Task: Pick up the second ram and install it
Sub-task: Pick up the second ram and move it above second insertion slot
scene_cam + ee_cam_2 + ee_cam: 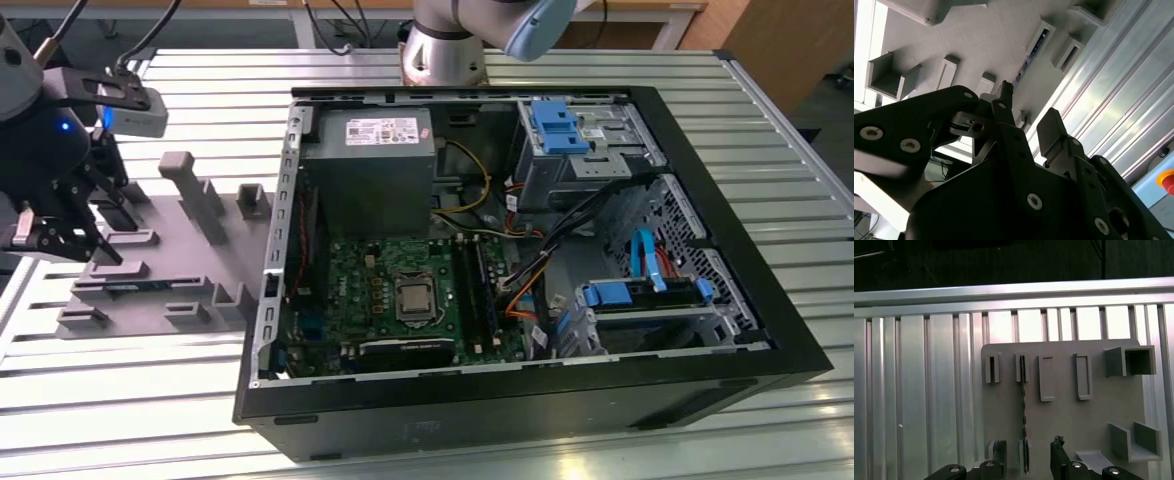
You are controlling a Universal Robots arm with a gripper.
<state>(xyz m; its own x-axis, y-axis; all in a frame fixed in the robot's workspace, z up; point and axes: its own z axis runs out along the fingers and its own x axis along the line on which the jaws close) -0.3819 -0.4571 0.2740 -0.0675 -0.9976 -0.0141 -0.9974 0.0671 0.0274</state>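
Observation:
The second ram [1024, 415] stands on edge in a slot of the grey moulded fixture [1069, 425], a thin dark stick with chips along it. In the exterior view the second ram [140, 287] shows as a short blue-green strip low in the fixture [174, 265], at that view's left. My gripper [1029, 460] hangs over one end of the stick, open, with one black finger [999, 455] on each side of it and not touching. The second wrist view has the gripper [1028, 107] in front and the stick [1031, 50] beyond it. The gripper [67, 248] sits above the fixture's left part.
An open computer case [747, 330] lies on the slatted metal table [134, 400] to the exterior view's right of the fixture. Inside are the green motherboard [360, 290] with black slot rails [474, 285], a grey power supply [374, 160] and blue drive brackets [554, 125]. Upright posts [187, 185] rise from the fixture.

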